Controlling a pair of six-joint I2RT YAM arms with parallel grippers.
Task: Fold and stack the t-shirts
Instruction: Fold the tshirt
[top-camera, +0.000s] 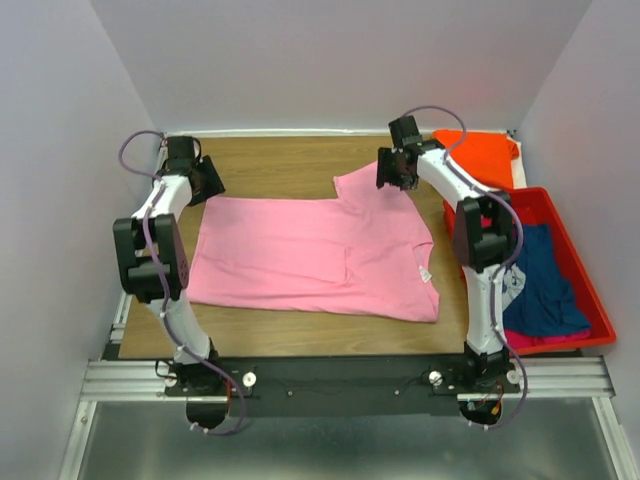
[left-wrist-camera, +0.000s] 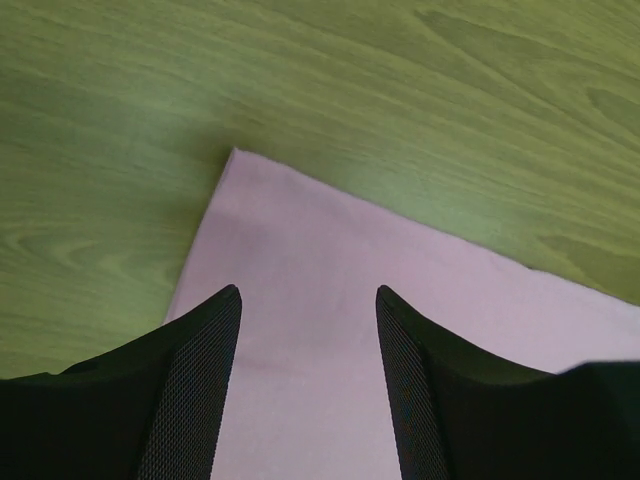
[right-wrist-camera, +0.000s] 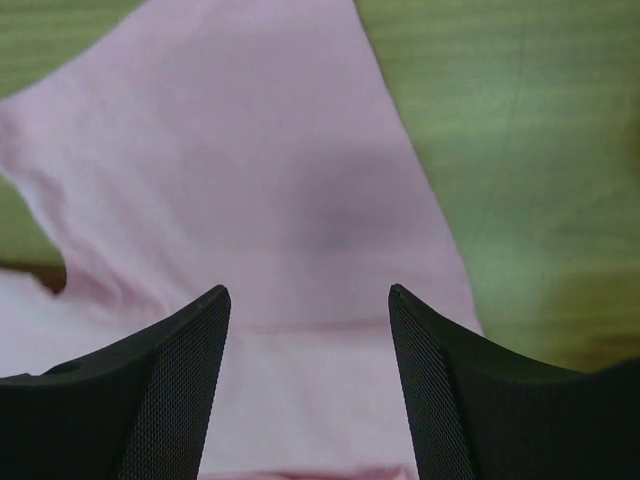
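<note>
Lying flat across the middle of the wooden table (top-camera: 280, 160) is the pink t-shirt (top-camera: 310, 255), soft cotton spread sideways with its straight hem to the left and its collar to the right, where a small white label shows. One short sleeve sticks out toward the far side as a blunt triangle. The cloth looks smooth, with only a faint crease running across its middle.

The left gripper (left-wrist-camera: 308, 300) hangs over the far left corner of the hem. Its two dark, mesh-textured fingers (left-wrist-camera: 190, 390) are spread apart with nothing between them, and the sharp pink corner lies on the grained wood just past their tips. The right gripper (right-wrist-camera: 308, 295) sits above the far sleeve, its fingers spread wide too and gripping nothing, with pink fabric filling the gap beneath. Whether either pair of tips touches the cloth, I cannot tell.

At the far right corner of the table lies the orange t-shirt (top-camera: 480, 155), partly hidden behind the right arm. Beside the table on the right stands a stiff red plastic bin (top-camera: 590, 290); inside it the navy t-shirt (top-camera: 545, 280) is bunched in loose folds, some white print showing at its left edge, and a strip of the magenta t-shirt (top-camera: 540, 342) peeks out at the bin's near end.
</note>
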